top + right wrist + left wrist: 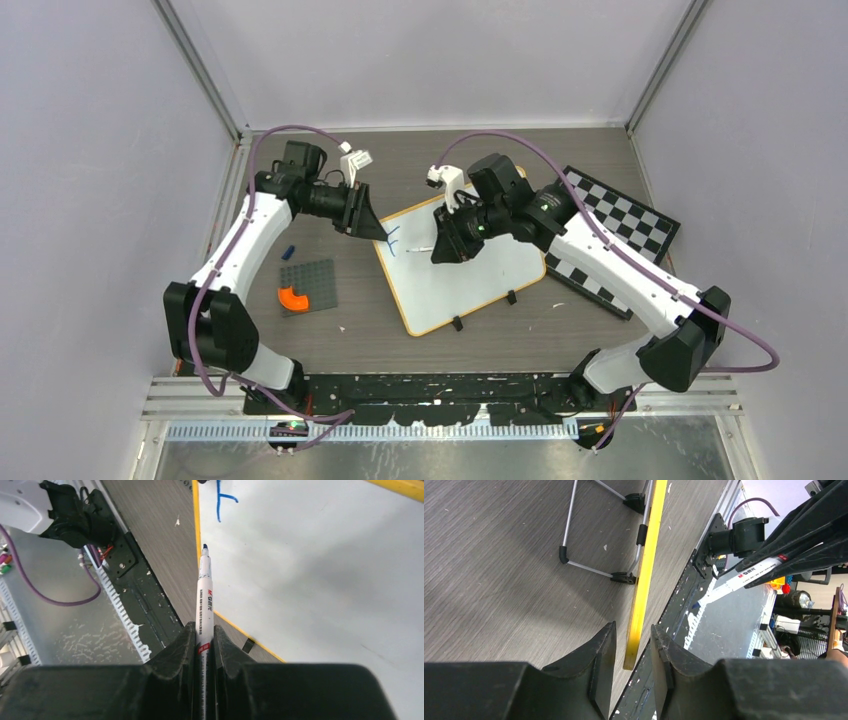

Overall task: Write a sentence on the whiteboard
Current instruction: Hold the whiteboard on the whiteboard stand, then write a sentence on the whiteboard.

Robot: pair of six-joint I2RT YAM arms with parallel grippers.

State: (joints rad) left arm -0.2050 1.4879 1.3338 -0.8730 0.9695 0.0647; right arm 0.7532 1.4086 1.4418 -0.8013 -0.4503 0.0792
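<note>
- Grey wood-grain table [560, 345], enclosed by plain pale walls [90, 150], carries the whiteboard [470, 285] at centre, angled, blue strokes [393, 240] near its far-left corner.
- Left gripper [631, 641] straddles its yellow frame, slim gaps either side.
- Right gripper [204, 630] pinches a marker [204, 592] over it.

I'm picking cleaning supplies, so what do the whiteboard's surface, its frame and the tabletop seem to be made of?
Whiteboard surface: smooth white with a soft sheen, likely melamine or coated steel. Frame: yellow-orange, evenly coloured, probably plastic, possibly painted metal. Tabletop: grey wood-grain pattern, flat and matte, likely laminate rather than solid wood.
</note>
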